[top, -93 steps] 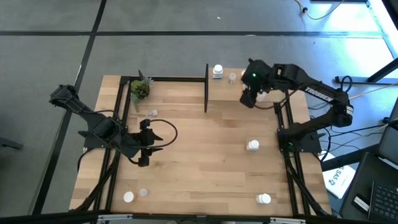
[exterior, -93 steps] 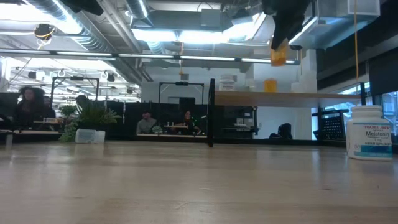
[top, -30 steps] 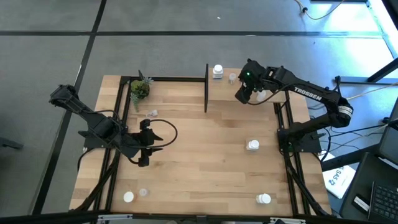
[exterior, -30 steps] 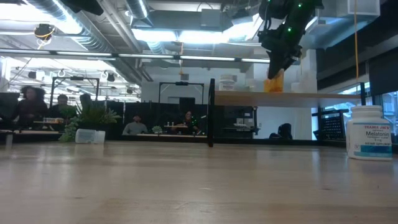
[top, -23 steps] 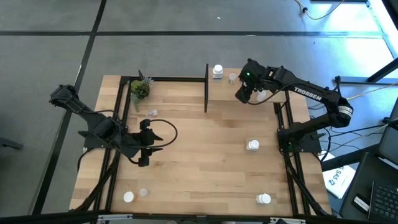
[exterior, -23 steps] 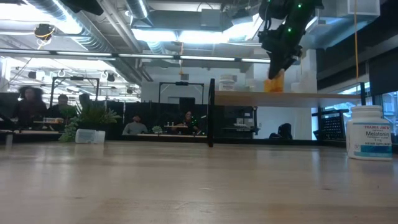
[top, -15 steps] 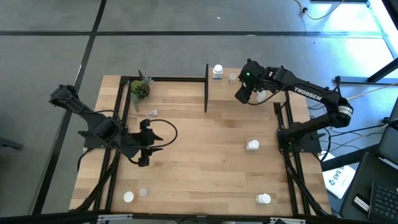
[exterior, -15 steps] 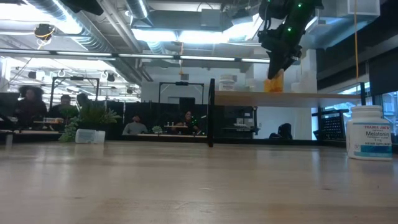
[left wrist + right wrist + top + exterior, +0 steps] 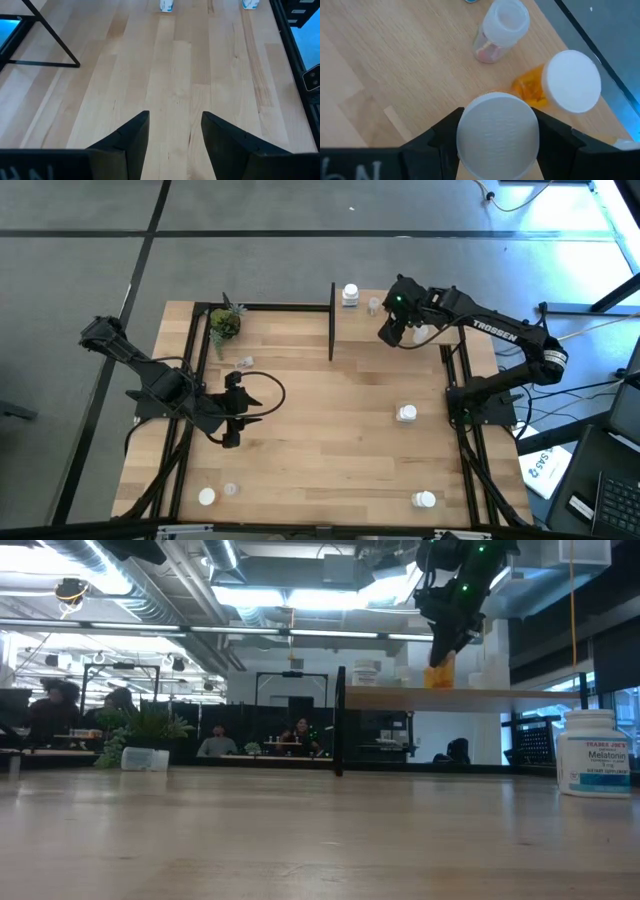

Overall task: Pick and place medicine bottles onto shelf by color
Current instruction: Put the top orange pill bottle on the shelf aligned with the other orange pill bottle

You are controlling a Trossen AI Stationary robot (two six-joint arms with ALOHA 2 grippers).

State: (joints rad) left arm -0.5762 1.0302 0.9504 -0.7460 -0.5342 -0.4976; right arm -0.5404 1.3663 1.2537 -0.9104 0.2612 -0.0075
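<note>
My right gripper (image 9: 392,332) is over the raised light-wood shelf (image 9: 358,330) at the table's far right. It is shut on an orange bottle with a white cap (image 9: 497,130), which the low view shows under the fingers (image 9: 440,670). Just beyond it on the shelf stand a second orange bottle (image 9: 565,86) and a clear bottle (image 9: 500,30). A white bottle (image 9: 350,294) stands at the shelf's far edge. My left gripper (image 9: 232,405) is open and empty, high over the table's left half (image 9: 175,135). My right gripper pinches the orange bottle at its white cap (image 9: 470,131), one finger on each side. The fingers come from above, slanting down. The bottle is upright with its base at the level of the shelf board (image 9: 400,697). I cannot tell whether it stands on the board.
Loose bottles stand on the tabletop: two white ones at the right (image 9: 406,414) (image 9: 424,500), a white and a clear one at the near left (image 9: 206,496) (image 9: 231,489), and a clear one (image 9: 245,363) near the potted plant (image 9: 225,323). A black post (image 9: 331,320) bounds the shelf's left side.
</note>
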